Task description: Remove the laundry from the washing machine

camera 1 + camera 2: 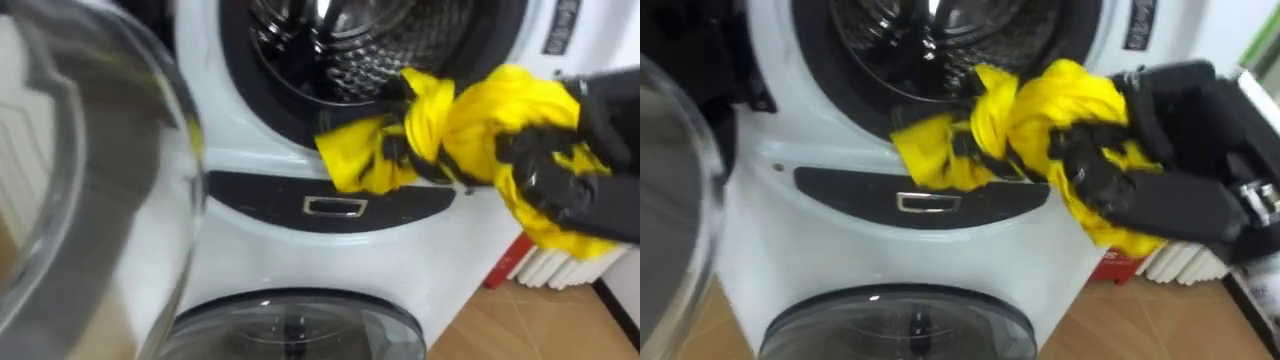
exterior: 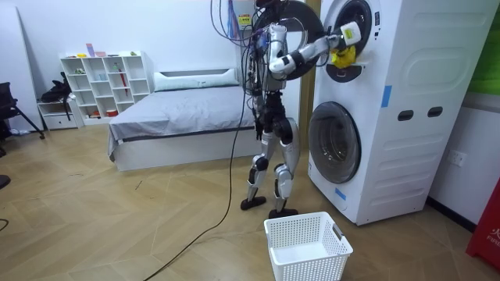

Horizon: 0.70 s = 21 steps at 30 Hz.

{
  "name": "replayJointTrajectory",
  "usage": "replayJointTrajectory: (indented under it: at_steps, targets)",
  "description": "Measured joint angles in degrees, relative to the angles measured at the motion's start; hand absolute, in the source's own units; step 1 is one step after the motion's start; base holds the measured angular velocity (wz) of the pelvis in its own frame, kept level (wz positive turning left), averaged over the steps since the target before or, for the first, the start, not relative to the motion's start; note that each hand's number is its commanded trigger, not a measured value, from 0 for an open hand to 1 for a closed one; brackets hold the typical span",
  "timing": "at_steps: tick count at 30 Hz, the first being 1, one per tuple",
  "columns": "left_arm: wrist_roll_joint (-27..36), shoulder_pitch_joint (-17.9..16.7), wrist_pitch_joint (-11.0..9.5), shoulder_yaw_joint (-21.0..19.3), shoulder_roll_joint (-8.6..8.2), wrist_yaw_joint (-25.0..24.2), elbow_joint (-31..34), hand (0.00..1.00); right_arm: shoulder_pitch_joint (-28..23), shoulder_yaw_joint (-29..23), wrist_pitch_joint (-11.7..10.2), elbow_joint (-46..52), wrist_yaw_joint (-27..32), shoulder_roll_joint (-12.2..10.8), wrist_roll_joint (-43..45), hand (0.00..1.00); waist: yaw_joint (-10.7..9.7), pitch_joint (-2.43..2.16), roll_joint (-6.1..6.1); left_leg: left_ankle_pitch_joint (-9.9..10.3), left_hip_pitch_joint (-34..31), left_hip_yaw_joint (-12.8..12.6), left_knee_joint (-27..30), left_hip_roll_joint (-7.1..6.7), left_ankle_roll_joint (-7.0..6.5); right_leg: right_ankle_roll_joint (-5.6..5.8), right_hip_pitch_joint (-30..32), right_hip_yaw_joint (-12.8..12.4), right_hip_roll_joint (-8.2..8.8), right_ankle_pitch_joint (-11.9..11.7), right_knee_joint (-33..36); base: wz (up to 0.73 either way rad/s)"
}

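Yellow garment, bunched, before upper washing machine drum (door open). Right robot hand curled round it.

I'm seeing my right hand at the right of the frame: matte black, chunky segmented fingers, and a boxy black forearm shell behind it with a small silver fitting at the far right edge. In the room view I've got silver-grey legs, dark feet, a black waist, pale arms, and red and blue cables bunched at the shoulders.
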State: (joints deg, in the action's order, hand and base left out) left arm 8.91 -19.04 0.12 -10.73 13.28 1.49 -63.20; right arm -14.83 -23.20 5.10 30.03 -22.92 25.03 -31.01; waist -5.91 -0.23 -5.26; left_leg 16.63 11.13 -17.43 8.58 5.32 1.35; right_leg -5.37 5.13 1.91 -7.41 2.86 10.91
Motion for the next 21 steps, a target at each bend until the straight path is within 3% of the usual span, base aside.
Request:
replayJointTrajectory:
  at_steps: [2, 6, 12, 15, 18, 20, 21]
  targets:
    - [-0.8, 1.1, 0.0, 0.0, 0.43, -0.3, -0.5, 0.00, -1.2, -0.1, 0.2, -1.5, -1.5, -0.5, 1.6, 1.00, -0.3, 0.42, 0.44, 0.4, 0.3, -2.2, 0.0, 0.21, 0.14, -0.11, 0.3, -1.5, -0.68, -0.6, -0.1, -0.57]
    - [-1.0, 4.3, -0.1, 0.3, 1.34, -0.9, -0.7, 0.00, -4.0, -0.5, 0.8, -3.6, -4.1, -0.6, 4.3, 1.00, -0.4, 0.32, 0.60, 1.2, 0.5, -6.8, 0.3, 1.00, 0.44, -0.28, 1.0, -5.1, -1.98, -2.2, -0.3, -0.48]
    - [-2.0, 7.4, 0.0, 0.4, 1.38, -1.1, -0.9, 0.00, -4.4, -1.1, 0.9, -4.1, -6.1, -0.5, 4.7, 1.00, -3.3, 0.03, 0.75, 1.4, 0.5, -11.9, 1.4, 0.79, 0.48, -0.05, 2.2, -10.0, -3.13, -4.2, -0.2, -0.45]
    - [-1.6, 8.0, 0.5, 1.2, 1.37, -1.0, -1.2, 0.00, -4.4, -1.1, 1.3, -4.6, -7.3, -0.6, 4.3, 1.00, -4.7, -0.22, 0.91, 1.7, 0.4, -14.8, 2.4, 0.87, 0.70, 0.58, 2.8, -12.8, -4.01, -5.1, -0.4, -0.47]
    - [-1.5, 9.2, 2.0, 5.2, 1.16, -1.2, -1.7, 0.00, -4.4, -0.5, 1.6, -6.9, -7.4, -1.2, 4.4, 1.00, -5.9, -0.24, 1.69, 2.0, 0.2, -17.3, 3.0, 0.87, 0.40, 1.53, 3.1, -15.6, -4.68, -6.3, -0.9, -0.45]
    - [-1.2, 10.2, 2.6, 6.7, 0.46, -1.3, -1.8, 0.00, -4.4, -0.3, 2.6, -8.4, -7.4, -2.1, 4.8, 1.00, -6.4, 0.03, 2.30, 2.0, 0.2, -18.9, 3.1, 0.89, 0.28, 2.30, 3.4, -16.1, -4.75, -7.0, -1.3, -0.43]
    - [-0.5, 10.6, 2.7, 7.2, 0.12, -1.6, -1.8, 0.00, -4.4, 0.1, 2.6, -9.7, -7.3, -2.6, 5.8, 1.00, -6.7, -0.13, 2.93, 2.1, 0.1, -19.5, 3.2, 0.86, 0.25, 2.47, 3.6, -16.1, -4.72, -7.1, -1.2, -0.26]
